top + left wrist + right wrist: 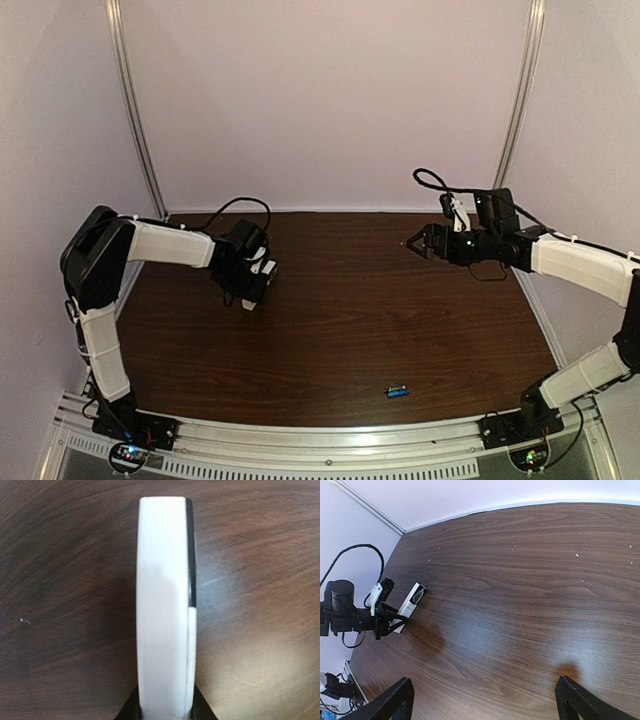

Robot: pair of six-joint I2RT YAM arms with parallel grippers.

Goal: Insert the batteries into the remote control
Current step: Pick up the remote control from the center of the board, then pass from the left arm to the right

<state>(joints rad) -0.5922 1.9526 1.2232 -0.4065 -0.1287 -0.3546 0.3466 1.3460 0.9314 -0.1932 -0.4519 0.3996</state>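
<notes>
Far left on the dark wooden desk [330,330], the left tool [250,297] points down at the surface; its jaws are drawn in narrow and clamp one end of the remote control [264,277], a slim white bar turned onto its thin edge; from above, its long axis seems to run from near-left to far-right. In the left wrist view the bar juts straight out from between two dark fingertips [129,713] that press its sides; a dark strip runs along its right edge. Whether it rests on the desk or hangs just above it cannot be told.

Right of centre, close to the near edge, a small blue battery [397,391] lies flat with its long axis left to right, well apart from both tools; a second one cannot be made out.

Further right and towards the far side, the right tool [416,241] hovers above the desk with its jaws spread as wide as they go, holding nothing; bare desk shows between them in its own wrist view.

The battery lies near-side of the right tool and slightly to its left; the right arm looks the nearer, and it is the free one, so the pick-up probably falls to it, the jaws closing across the battery's short width.
</notes>
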